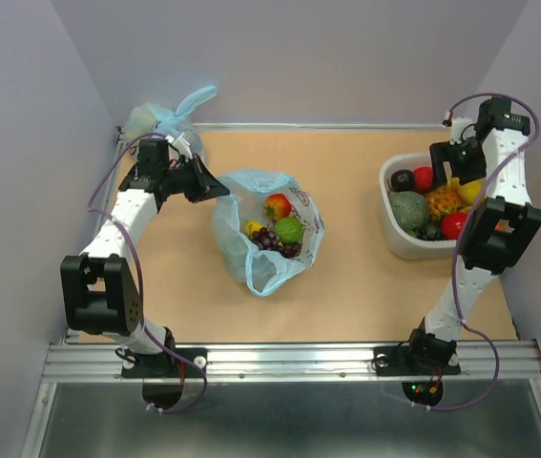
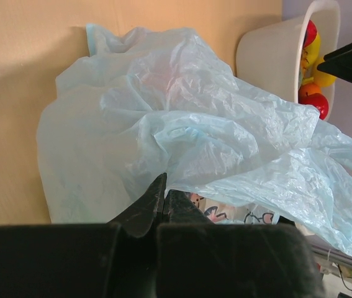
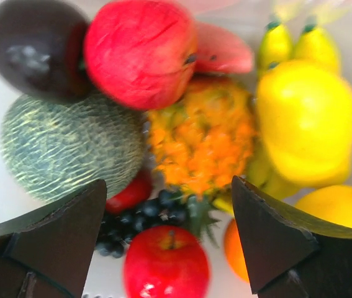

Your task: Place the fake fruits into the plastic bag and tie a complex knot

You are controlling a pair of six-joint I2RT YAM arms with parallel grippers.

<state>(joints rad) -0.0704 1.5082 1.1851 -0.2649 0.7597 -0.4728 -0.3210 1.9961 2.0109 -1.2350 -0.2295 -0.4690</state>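
Observation:
The light-blue plastic bag [image 1: 251, 262] lies mid-table with its mouth open. Inside it are a red-yellow apple [image 1: 278, 205], a green fruit [image 1: 290, 230], dark grapes [image 1: 272, 240] and a small yellow fruit [image 1: 253, 227]. My left gripper [image 1: 222, 191] is shut on the bag's left rim; in the left wrist view its tips [image 2: 165, 187] pinch the film of the bag [image 2: 182, 124]. My right gripper [image 3: 169, 205] hangs open over the fake fruits in the tub, with a red apple [image 3: 166, 264] and grapes [image 3: 141, 217] between its fingers, untouched. The open bag has no knot.
A white tub [image 1: 391, 239] at the right holds a green melon [image 3: 64, 146], an orange pineapple [image 3: 203, 139], a yellow lemon [image 3: 306, 118], red fruits and a dark one [image 3: 33, 46]. A smaller light-blue bag [image 1: 170, 116] sits at the back left corner. Walls enclose the table.

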